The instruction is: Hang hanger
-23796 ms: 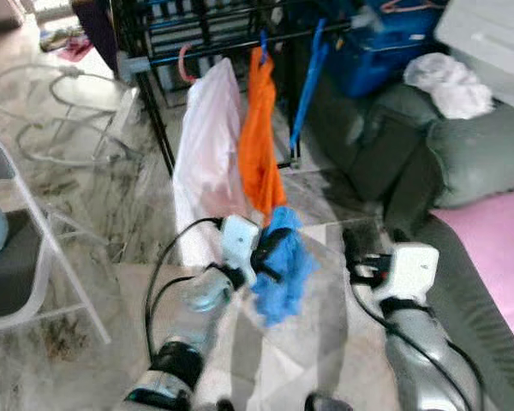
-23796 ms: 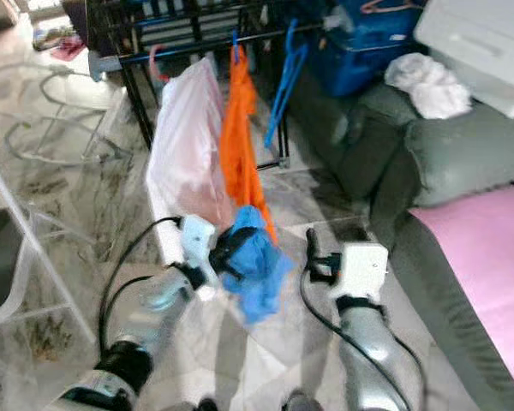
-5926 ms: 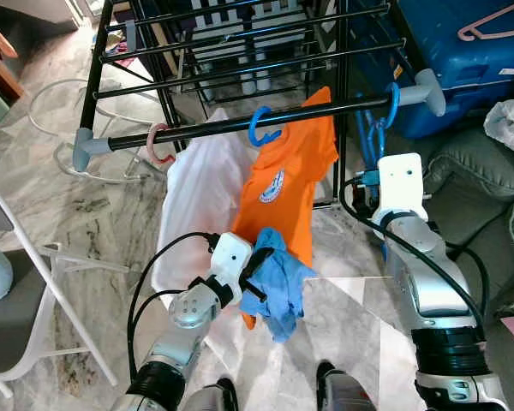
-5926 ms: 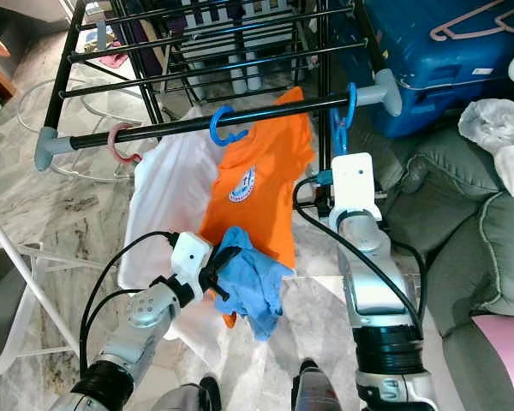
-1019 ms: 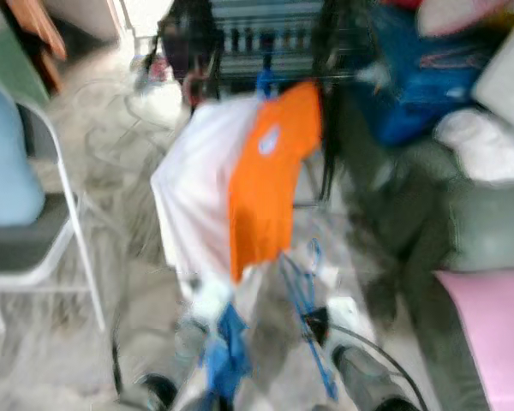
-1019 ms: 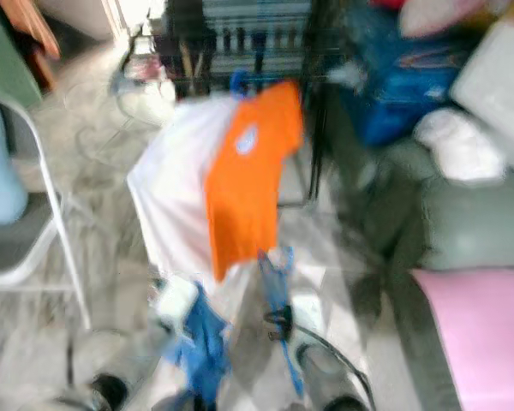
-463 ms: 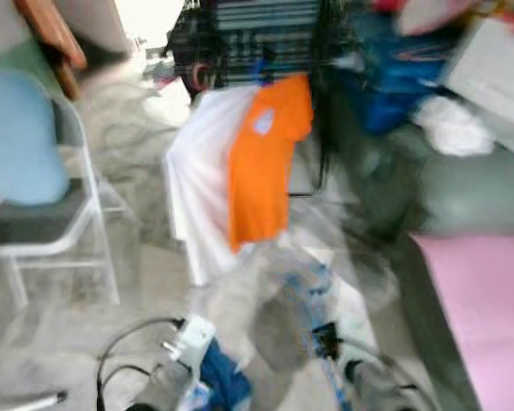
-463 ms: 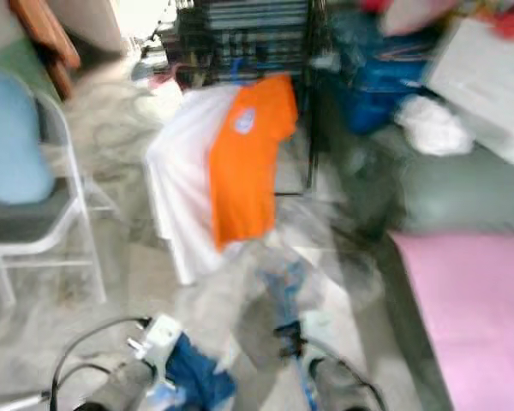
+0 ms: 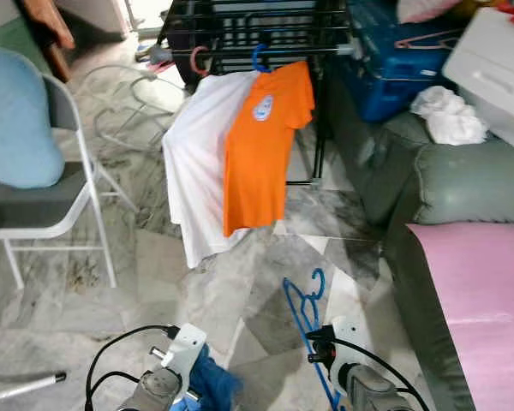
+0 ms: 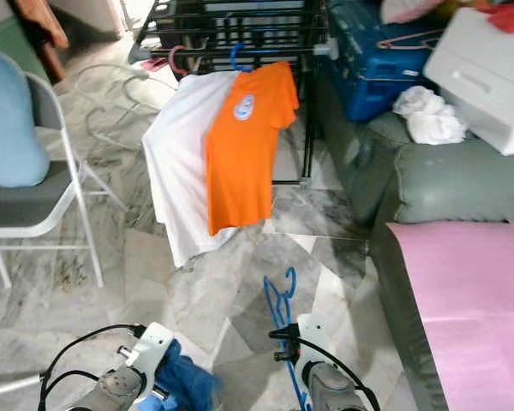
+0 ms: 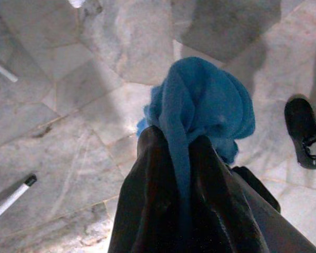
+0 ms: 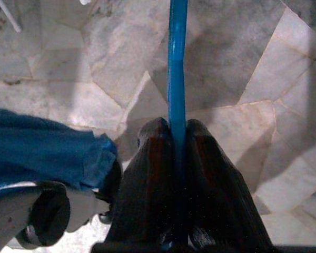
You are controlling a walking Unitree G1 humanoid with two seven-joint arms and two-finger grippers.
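Note:
A blue plastic hanger sticks up from my right gripper, which is shut on its straight bar low in the head views. My left gripper is shut on a bunched blue cloth, held low over the marble floor beside the hanger. Farther ahead stands a black drying rack. From its front rail hang a white shirt on a pink hanger and an orange shirt on a blue one. The rack is well beyond both grippers.
A white folding chair with a pale blue cushion stands at the left. A grey sofa with a pink cover runs along the right. A blue suitcase, a white box and a white cloth lie behind it.
The blue hanger that hung at the rail's right end is now in my right gripper. The camera has backed away, so the rack sits farther off; both arms are lower in view.

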